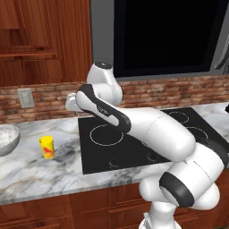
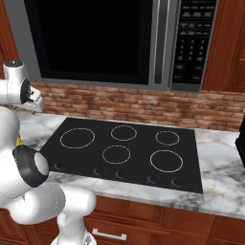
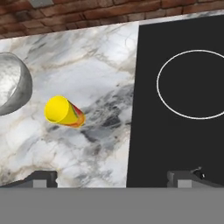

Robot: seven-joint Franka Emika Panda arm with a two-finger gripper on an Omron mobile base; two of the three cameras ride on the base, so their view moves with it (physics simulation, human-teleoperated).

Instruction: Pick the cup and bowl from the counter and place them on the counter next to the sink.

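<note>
On the marble counter (image 1: 40,174), the bowl (image 1: 6,138) sits far left with the yellow cup (image 1: 47,147) upright just beside it, left of the black cooktop (image 1: 147,138). The gripper (image 3: 117,177) hangs above, fingers spread wide, holding nothing.

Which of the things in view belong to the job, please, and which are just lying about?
Job: cup, bowl, counter, open claw.
Lying about: cooktop, microwave, wall outlet.
</note>
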